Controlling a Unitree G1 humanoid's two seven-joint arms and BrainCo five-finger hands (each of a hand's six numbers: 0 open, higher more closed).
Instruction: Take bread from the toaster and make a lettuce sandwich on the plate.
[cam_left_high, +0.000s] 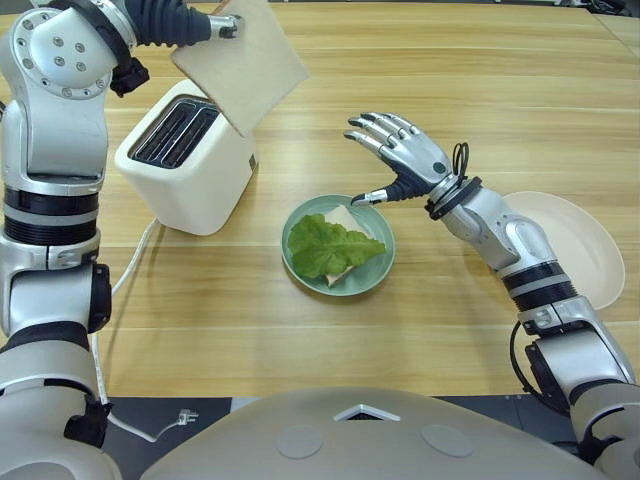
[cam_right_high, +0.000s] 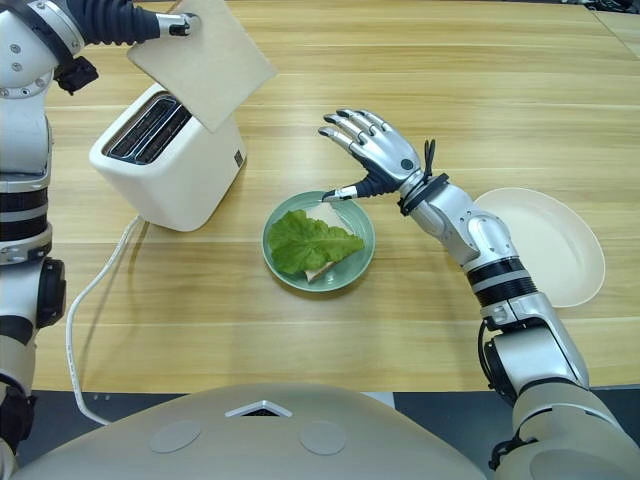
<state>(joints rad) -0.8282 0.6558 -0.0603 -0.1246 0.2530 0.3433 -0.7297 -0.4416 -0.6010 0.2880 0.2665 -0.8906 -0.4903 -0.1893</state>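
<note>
A cream toaster (cam_left_high: 188, 158) stands at the left of the wooden table, both slots showing dark. My left hand (cam_left_high: 190, 22) has a slice of bread (cam_left_high: 243, 62), held tilted in the air above the toaster's right side. A green plate (cam_left_high: 372, 274) lies in the middle with a slice of bread (cam_left_high: 347, 221) on it and a lettuce leaf (cam_left_high: 325, 246) over that slice. My right hand (cam_left_high: 397, 152) hovers open well above the plate's far right rim, fingers spread, holding nothing.
A cream plate (cam_left_high: 570, 245) lies at the right, partly behind my right forearm. The toaster's white cable (cam_left_high: 125, 270) runs along the table towards its front edge. Bare wood stretches behind the plates.
</note>
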